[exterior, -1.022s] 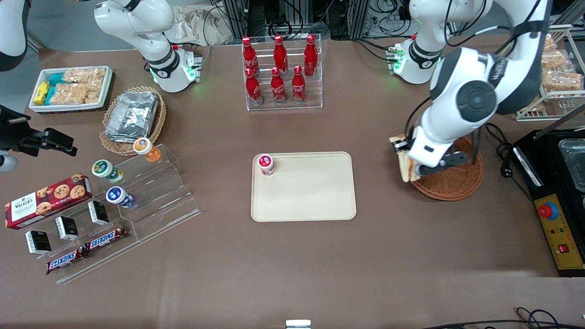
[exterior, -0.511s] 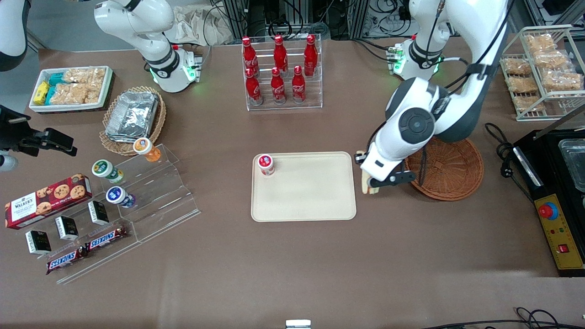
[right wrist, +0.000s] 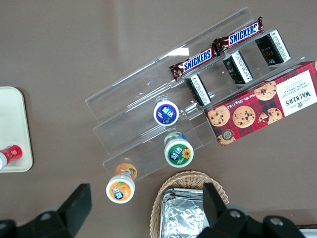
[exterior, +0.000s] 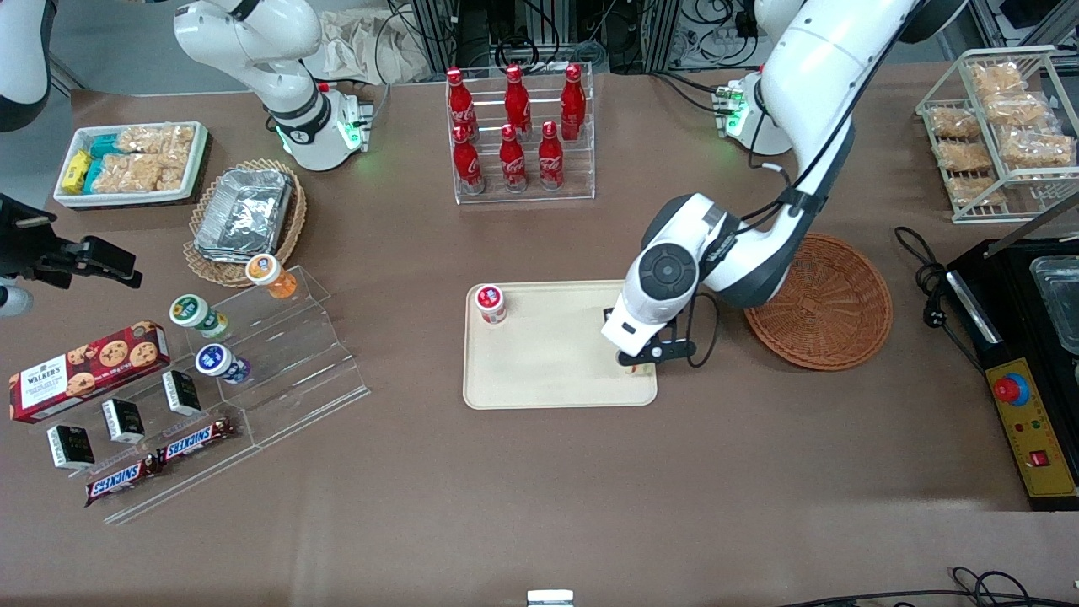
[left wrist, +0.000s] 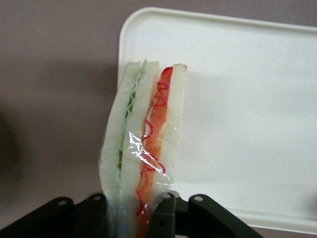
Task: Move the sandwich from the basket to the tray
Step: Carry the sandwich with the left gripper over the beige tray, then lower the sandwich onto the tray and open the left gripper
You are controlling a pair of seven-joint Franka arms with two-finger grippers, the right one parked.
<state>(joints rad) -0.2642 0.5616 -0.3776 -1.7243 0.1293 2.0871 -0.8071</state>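
The left arm's black two-finger gripper (exterior: 642, 361) hung above the flat rectangular beige plastic tray (exterior: 548, 371), over the tray's corner nearest the round reddish-brown woven wicker basket (exterior: 830, 312) and nearer the front camera. Its fingers (left wrist: 166, 218) were clamped on the triangular wedge sandwich (left wrist: 143, 148) of pale white bread w/ green and red-orange filling, wrapped in clear film. In the wrist view the sandwich stood on edge between the fingers, filling edge toward the camera, one part over the tray's rim (left wrist: 130, 29) and the rest over bare brown desk (left wrist: 54, 74); can't tell if it touched the tray. In the front view the arm's wrist hid nearly all of the sandwich. The basket sat on the desk just beside the tray, toward the working arm's end, w/ nothing visible in it. A small red-capped pot (exterior: 491, 303) stood on the tray at the corner well apart from the gripper, toward the parked arm's end. Farther from the front camera than the tray, a clear rack of red bottles (exterior: 516, 135) stood on the desk. Toward the parked arm's end lay a paler tan wicker basket w/ foil trays (exterior: 244, 215) and a white tray of snack packets (exterior: 131, 162).
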